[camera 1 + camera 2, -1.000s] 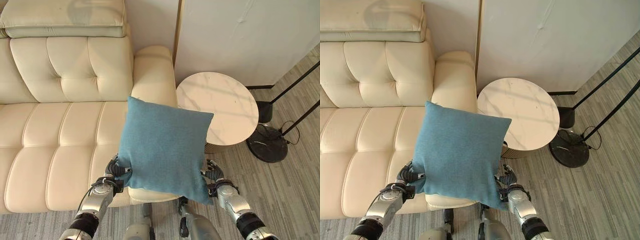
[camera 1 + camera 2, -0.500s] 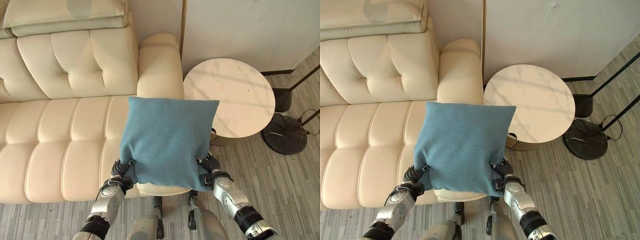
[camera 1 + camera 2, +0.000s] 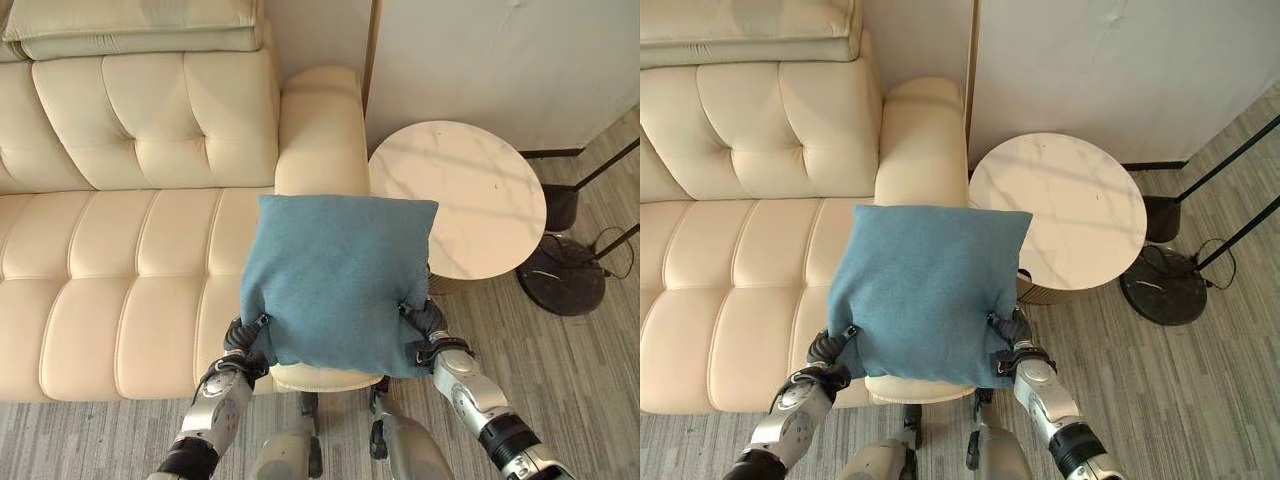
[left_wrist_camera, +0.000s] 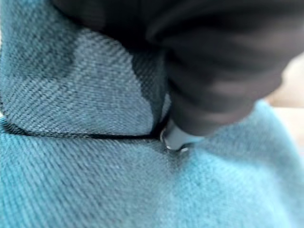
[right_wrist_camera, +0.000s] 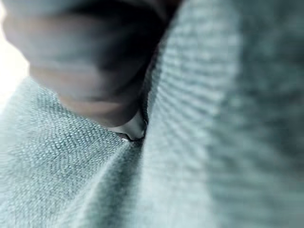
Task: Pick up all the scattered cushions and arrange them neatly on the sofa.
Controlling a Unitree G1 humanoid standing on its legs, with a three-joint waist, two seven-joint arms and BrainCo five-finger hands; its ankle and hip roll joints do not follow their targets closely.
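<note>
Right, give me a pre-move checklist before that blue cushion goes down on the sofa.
1. Left hand pinching the blue cushion at its lower left corner: ok.
2. Right hand pinching the cushion's lower right corner: ok.
3. Cushion held level, top edge straight: ok.
4. Cushion over the sofa: ok; it hangs over the sofa's right armrest.
5. Seat under the cushion bare: cannot tell, the cushion hides that part.
6. Cushion clear of the round side table: cannot tell; its upper right corner overlaps the table's edge in the head views.
</note>
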